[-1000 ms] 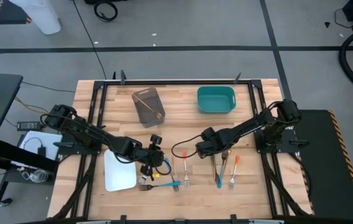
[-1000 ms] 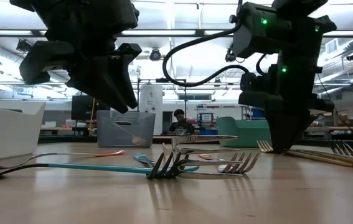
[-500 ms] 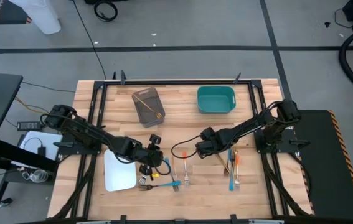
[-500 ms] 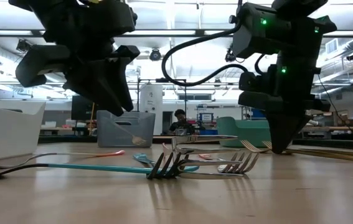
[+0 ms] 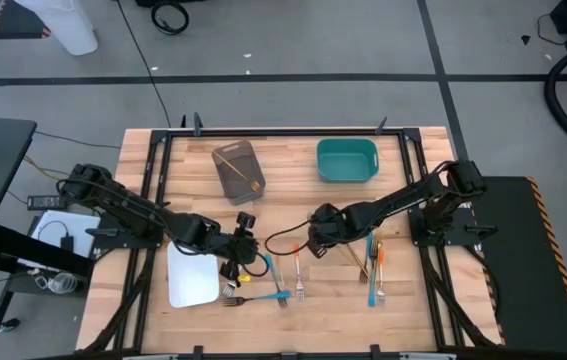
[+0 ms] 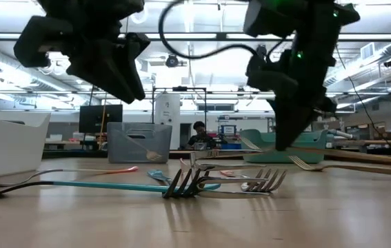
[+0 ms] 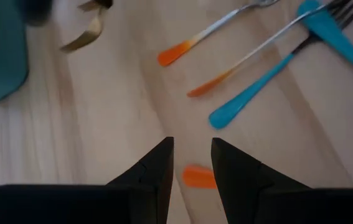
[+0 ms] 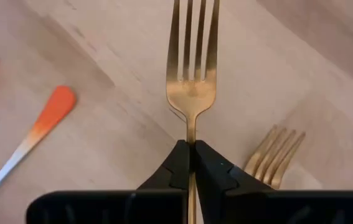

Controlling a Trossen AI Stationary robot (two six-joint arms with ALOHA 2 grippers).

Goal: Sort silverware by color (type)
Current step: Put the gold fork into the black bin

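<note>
My right gripper (image 5: 320,233) (image 8: 192,163) hangs over the table's middle, shut on a gold fork (image 8: 193,81) (image 6: 250,143). My left gripper (image 5: 234,262) (image 7: 192,163) hovers open above an orange fork handle (image 7: 198,177), near the white tray's right edge. Below it, blue-handled (image 5: 263,297), orange-handled (image 5: 298,275) and dark (image 5: 229,300) forks lie flat on the wood. Farther right lie a gold fork (image 5: 363,262), an orange-handled one (image 5: 381,260) and a blue-handled one (image 5: 372,291). My right gripper pinches the gold fork between its two fingers at the thin neck (image 8: 191,134) just behind the tines. The fork runs across the fingers, and its tines stick out to one side. It is lifted clear of the table and lies about level.
A grey bin (image 5: 238,172) with a gold fork in it and a teal bin (image 5: 346,160) stand at the far side. A white tray (image 5: 191,275) lies near left. Bare wood shows between the bins and the forks. A person sits far behind the table (image 6: 197,134).
My right gripper has dragged the right-hand forks askew, then risen and moved toward the table's left, tipping and lifting one gold fork clear. My left gripper has risen a little and drifted left.
</note>
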